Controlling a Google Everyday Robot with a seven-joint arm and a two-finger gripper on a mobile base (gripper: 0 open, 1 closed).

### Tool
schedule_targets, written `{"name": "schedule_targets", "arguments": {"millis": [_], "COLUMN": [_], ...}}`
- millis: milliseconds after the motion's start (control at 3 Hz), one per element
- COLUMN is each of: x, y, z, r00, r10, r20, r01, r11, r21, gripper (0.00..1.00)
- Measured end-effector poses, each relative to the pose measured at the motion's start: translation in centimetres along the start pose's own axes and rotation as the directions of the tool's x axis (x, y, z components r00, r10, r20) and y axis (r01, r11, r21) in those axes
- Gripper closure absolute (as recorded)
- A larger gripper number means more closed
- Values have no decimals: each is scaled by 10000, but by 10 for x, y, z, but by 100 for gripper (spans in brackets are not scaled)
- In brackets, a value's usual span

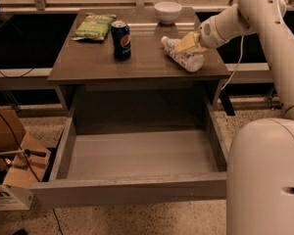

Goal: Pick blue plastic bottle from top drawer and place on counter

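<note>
Camera view shows me the drawer (137, 192) pulled open under the bench (93, 60). On top, left to right: chip bag (94, 26), can (121, 39), bowl (167, 11), then the bottle (190, 60) lying near the right edge, the tool (187, 43) opening around it to let it go.

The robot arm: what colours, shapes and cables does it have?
The arm is glossy white, made of thick rounded tubes with small dark holes. A thin white cable hangs beneath it. The gripper, over the counter at the bottle, is pale yellow. The white rounded body has one small dark hole.
</note>
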State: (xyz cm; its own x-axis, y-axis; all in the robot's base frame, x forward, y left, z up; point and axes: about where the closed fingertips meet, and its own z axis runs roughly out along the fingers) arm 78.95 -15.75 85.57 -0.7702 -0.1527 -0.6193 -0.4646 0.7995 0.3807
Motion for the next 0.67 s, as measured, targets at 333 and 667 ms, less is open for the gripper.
{"name": "schedule_targets", "arguments": {"millis": [333,667], "x": [1,2], "y": [1,2], "z": [6,10], "r00": [10000,9999], "r10": [1,2], "r20": [-61,-105], "r01": [-2,-3], "r11": [10000,10000], "r21": [-47,-80], "gripper": [27,4]}}
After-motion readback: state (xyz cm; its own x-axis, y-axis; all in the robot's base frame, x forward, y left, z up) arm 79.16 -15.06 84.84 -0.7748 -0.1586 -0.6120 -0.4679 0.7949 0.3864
